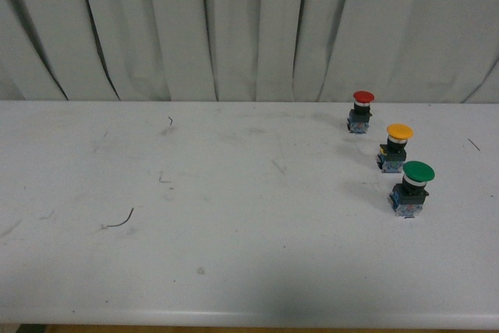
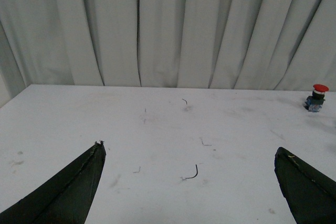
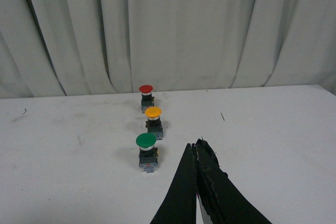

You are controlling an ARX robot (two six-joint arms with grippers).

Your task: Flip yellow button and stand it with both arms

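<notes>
The yellow button (image 1: 397, 147) stands upright, cap up, on the white table at the right, between a red-capped button (image 1: 361, 110) behind it and a green-capped button (image 1: 411, 186) in front. It also shows in the right wrist view (image 3: 153, 121). My right gripper (image 3: 195, 146) is shut and empty, its tips above the table to the right of the green button (image 3: 146, 151). My left gripper (image 2: 189, 150) is open and empty over the bare left part of the table. Neither arm shows in the front view.
The white table (image 1: 234, 216) carries scuffs and a thin dark wire scrap (image 1: 121, 221), also in the left wrist view (image 2: 192, 173). A grey curtain (image 1: 249, 21) hangs behind the table's far edge. The red button (image 2: 316, 97) shows far right in the left wrist view.
</notes>
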